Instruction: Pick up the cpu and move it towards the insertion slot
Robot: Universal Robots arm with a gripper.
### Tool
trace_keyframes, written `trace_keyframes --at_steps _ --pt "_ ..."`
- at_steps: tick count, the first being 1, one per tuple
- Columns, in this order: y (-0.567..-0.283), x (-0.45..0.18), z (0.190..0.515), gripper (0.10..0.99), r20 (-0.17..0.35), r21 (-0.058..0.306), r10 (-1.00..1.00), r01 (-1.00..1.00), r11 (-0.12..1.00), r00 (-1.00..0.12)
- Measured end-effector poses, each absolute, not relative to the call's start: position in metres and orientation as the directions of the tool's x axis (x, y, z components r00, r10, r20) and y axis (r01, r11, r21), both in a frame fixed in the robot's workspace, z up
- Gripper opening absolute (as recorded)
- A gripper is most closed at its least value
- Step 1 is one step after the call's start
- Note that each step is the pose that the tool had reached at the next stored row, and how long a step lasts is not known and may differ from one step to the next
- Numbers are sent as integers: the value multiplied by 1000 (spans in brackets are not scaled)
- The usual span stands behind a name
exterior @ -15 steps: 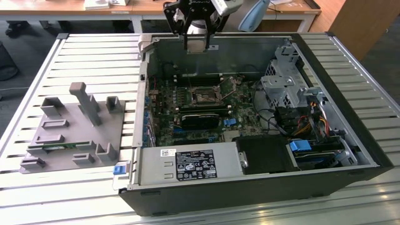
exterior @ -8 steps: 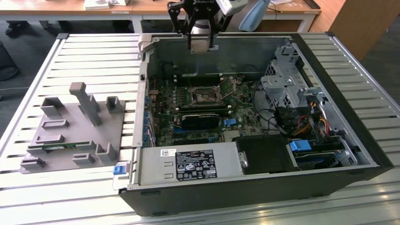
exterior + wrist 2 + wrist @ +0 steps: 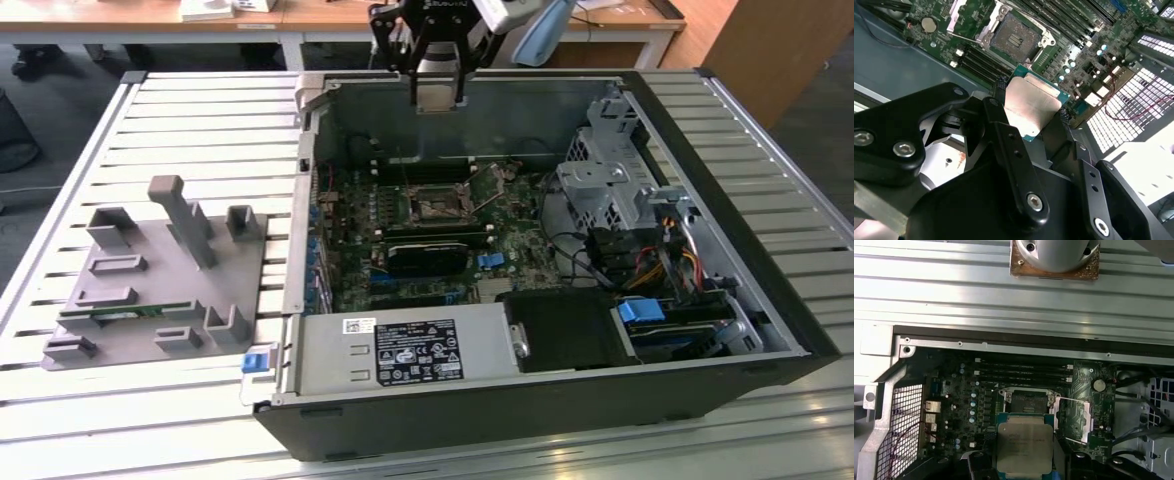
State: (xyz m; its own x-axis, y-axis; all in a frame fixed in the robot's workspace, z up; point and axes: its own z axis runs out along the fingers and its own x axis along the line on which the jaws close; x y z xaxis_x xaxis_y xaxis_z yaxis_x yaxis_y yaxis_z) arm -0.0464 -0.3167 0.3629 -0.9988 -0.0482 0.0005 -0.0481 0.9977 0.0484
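So going left to right in the exterior view: on the left of the slatted metal table (image 3: 200, 110) sits a grey fixture block (image 3: 154, 275) with upright posts and pockets, and a thin green memory stick (image 3: 127, 315) lies in one of its near slots. Nothing is near it.

Middle of the scene is the open computer case (image 3: 534, 300), lying on its side with the motherboard (image 3: 414, 235) facing up. The gripper (image 3: 438, 95) hangs above the far edge of the case, and it's clamped on the cpu (image 3: 435, 92). The second wrist view makes that clear: the cpu (image 3: 1031, 105) is pinched by its edges between the black fingertips (image 3: 999, 85), silvery top showing. In the first wrist view the cpu (image 3: 1024, 445) lines up just short of the insertion slot (image 3: 1028, 402).

Progress-wise I'd say the pick is done and the carry is well underway. The insertion slot (image 3: 434, 207) is open with its frame and dark centre visible, also seen in the second wrist view (image 3: 1014, 37), but the chip is clearly up in the air above the board and apart from the socket, not over it yet as far as I can tell.

To the right inside the case there's a metal drive cage (image 3: 614, 190), a bundle of cables (image 3: 641, 265) and a blue clip (image 3: 643, 312). A power supply (image 3: 400, 350) sits at the near side.

The room looks like a lab or office, with wooden desks (image 3: 334, 15) along the far side.
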Motion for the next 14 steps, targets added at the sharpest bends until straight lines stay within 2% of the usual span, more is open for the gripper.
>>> trace_keyframes --at_steps 14 --pt "-317 -27 363 537 0 48 -48 -48 998 -999"
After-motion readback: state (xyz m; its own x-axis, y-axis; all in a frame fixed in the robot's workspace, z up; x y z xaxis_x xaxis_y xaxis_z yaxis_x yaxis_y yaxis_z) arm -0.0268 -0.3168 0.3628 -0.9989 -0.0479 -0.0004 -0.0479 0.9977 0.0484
